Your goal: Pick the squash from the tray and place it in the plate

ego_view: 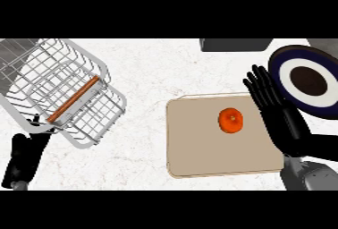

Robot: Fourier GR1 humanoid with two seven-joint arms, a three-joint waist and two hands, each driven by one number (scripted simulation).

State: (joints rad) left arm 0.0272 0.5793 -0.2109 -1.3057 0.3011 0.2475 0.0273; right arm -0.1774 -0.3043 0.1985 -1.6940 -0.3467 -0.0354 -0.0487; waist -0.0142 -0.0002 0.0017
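Orange against a tan tray (204,152), the squash (230,120) sits a little above the tray's middle and toward its right side, on a white marbled worktop (152,62). The robot's right hand (285,121) stands along the tray's right border, fingers straight and slightly fanned, holding nothing. It is near the squash without touching it, and it lies between the squash and the plate (300,51). That plate, dark blue at the rim with a white ring and a dark centre, lies just beyond the tray's upper right corner, partly cut off by the view's edge.

The squash looks small, round and smooth-skinned. It is probably light and stiff rather than fragile, but apt to roll or slip out of a shallow pinch. The surest hold would seem to be across its widest part from above, thumb on one side and fingers on the other.

The way to the plate appears short, with only the plate's own rim to lift over. A wire basket (66,80) carrying an orange-brown bar fills the left of the worktop, well apart from the tray. The left hand (25,154) shows at the lower left edge beside the basket's lower corner; whether it is open or closed cannot be told. A dark box (234,44) sits at the top edge, above the tray
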